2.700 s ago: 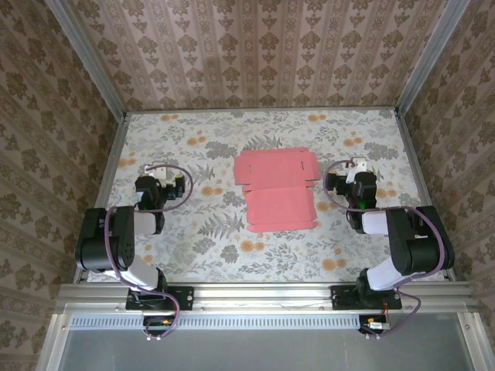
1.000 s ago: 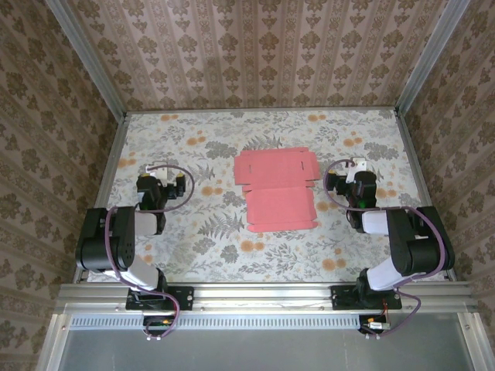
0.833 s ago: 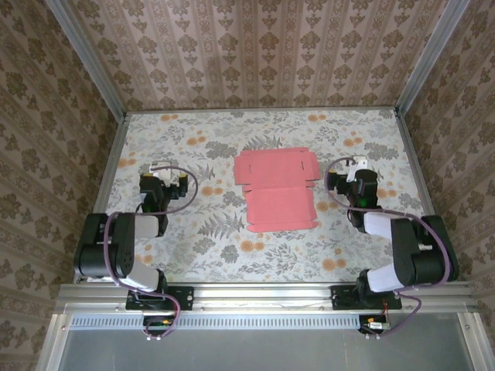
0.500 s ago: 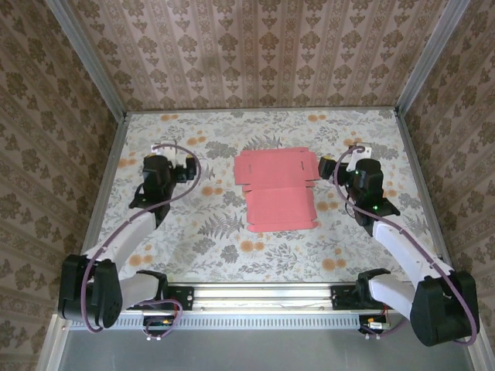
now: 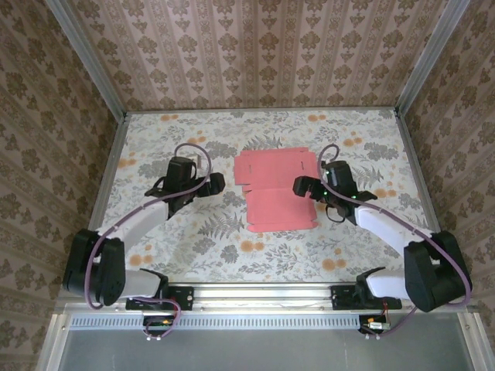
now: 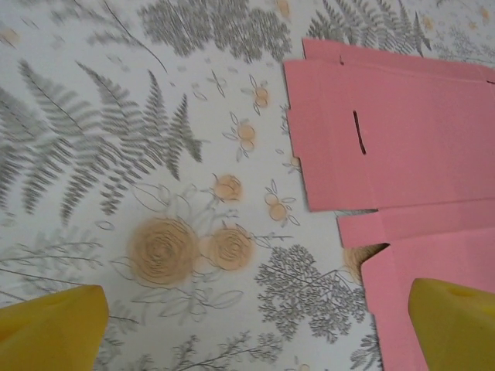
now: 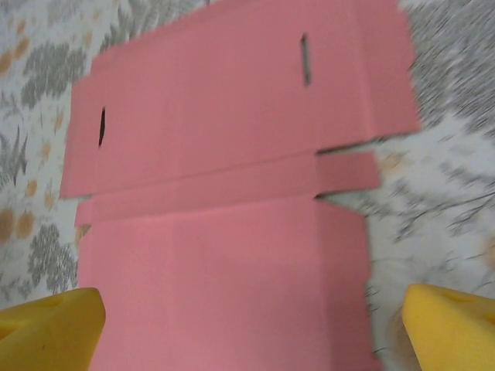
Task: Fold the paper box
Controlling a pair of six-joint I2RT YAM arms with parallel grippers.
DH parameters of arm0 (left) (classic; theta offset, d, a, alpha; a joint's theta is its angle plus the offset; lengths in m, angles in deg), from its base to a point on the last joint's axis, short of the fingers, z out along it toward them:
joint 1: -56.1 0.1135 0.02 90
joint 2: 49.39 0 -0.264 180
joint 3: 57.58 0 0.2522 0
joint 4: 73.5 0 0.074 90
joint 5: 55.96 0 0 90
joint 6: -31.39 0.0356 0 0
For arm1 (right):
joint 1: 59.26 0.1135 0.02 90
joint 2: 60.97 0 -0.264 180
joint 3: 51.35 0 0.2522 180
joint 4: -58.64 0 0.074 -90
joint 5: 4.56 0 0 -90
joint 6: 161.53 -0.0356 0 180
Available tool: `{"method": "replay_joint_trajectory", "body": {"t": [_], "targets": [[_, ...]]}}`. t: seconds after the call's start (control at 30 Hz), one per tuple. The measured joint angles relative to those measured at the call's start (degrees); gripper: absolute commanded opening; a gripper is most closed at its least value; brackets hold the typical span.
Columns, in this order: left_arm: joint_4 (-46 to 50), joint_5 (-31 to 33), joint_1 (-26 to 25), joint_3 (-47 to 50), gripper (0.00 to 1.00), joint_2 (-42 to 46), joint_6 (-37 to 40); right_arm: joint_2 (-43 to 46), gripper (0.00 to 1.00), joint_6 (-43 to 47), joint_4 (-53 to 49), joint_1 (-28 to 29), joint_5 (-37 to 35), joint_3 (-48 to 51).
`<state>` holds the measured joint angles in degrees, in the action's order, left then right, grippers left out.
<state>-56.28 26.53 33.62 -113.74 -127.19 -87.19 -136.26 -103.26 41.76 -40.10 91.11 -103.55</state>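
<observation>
While the left jaws and right jaws stand wide and empty, flanking the paper box [image 5: 277, 193] on either side, it lies flat on the desk [image 5: 224, 259] (pink side up, nothing folded yet); I judge this the approach, with a side flap to lift next.

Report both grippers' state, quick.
Left gripper: open, holding nothing, beside the paper box.
Right gripper: open, holding nothing, over the paper box's right side.
</observation>
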Motion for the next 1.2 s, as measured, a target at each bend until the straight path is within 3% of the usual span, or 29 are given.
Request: {"method": "replay_joint_trajectory", "body": {"t": [0.23, 0.67, 0.9, 1.2], "targets": [[-0.11, -5.25, 0.0, -3.48, 1.0, -4.13, -3.26, -4.17, 1.0, -2.78, 0.02, 6.56, 1.31, 0.02], [-0.04, -11.23, 1.97, -5.05, 1.0, -7.54, -6.01, -7.21, 1.0, -7.56, 4.48, 13.7, 1.25, 4.61], [1.42, -12.28, 2.12, -10.51, 0.99, -11.02, -4.92, -8.0, 1.0, -9.38, 7.65, 19.96, 1.84, 5.16], [11.74, -8.98, 2.23, -19.76, 0.88, -18.18, 0.33, -6.64, 1.0, -11.15, 8.26, 23.65, 2.82, 5.68]]}}
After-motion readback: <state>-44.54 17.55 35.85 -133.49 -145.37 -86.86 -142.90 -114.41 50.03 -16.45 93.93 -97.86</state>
